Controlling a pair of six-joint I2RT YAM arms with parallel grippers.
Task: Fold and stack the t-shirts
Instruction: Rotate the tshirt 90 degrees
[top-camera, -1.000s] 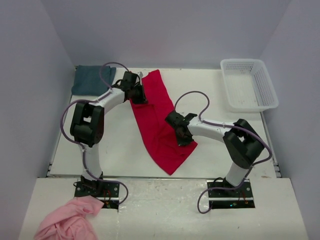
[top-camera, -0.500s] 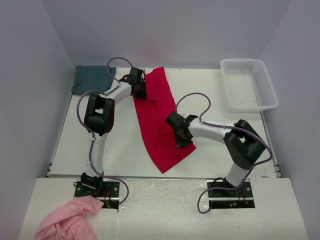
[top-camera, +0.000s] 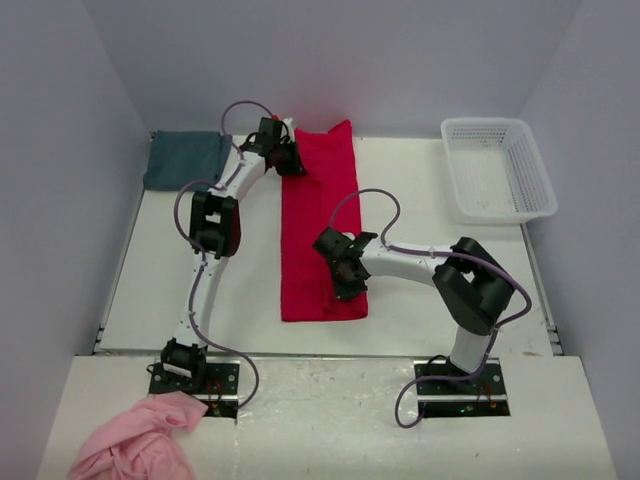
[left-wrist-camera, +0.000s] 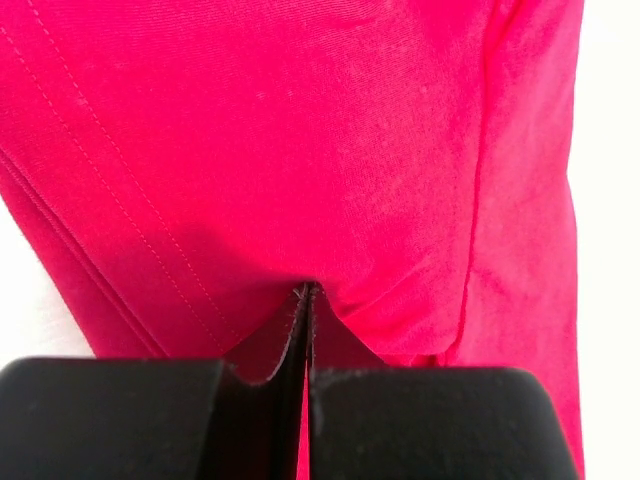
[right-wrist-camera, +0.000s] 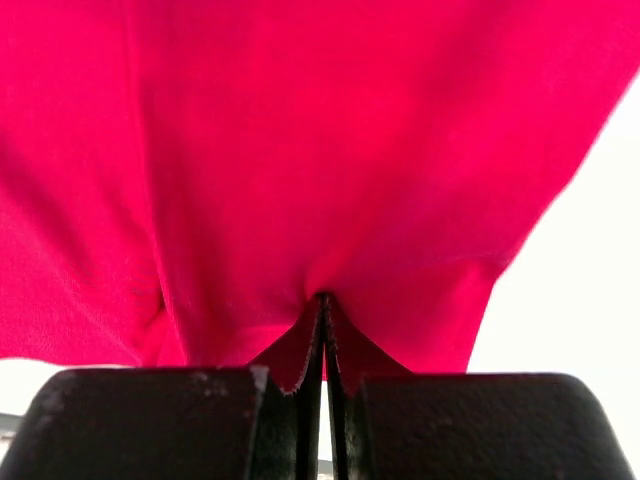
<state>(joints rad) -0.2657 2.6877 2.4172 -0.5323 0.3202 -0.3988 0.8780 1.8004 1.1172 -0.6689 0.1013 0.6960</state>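
Observation:
The red t-shirt (top-camera: 318, 215) lies stretched as a long narrow strip from the table's far edge toward the near edge. My left gripper (top-camera: 291, 160) is shut on its far left edge; in the left wrist view the red t-shirt (left-wrist-camera: 300, 150) is pinched between the closed fingertips of the left gripper (left-wrist-camera: 308, 292). My right gripper (top-camera: 343, 280) is shut on the near end of the strip, and the right wrist view shows red cloth (right-wrist-camera: 300, 150) bunched into the right gripper (right-wrist-camera: 323, 298). The teal t-shirt (top-camera: 185, 158) lies folded at the far left corner.
A white plastic basket (top-camera: 497, 168) stands at the far right of the table. A pink cloth (top-camera: 135, 440) lies crumpled on the near ledge by the left arm's base. Grey walls close in the table on three sides.
Both grippers have carried the red t-shirt: the left moved farther back and right, the right moved left. The shirt went from a slanted, crumpled band to a straight strip.

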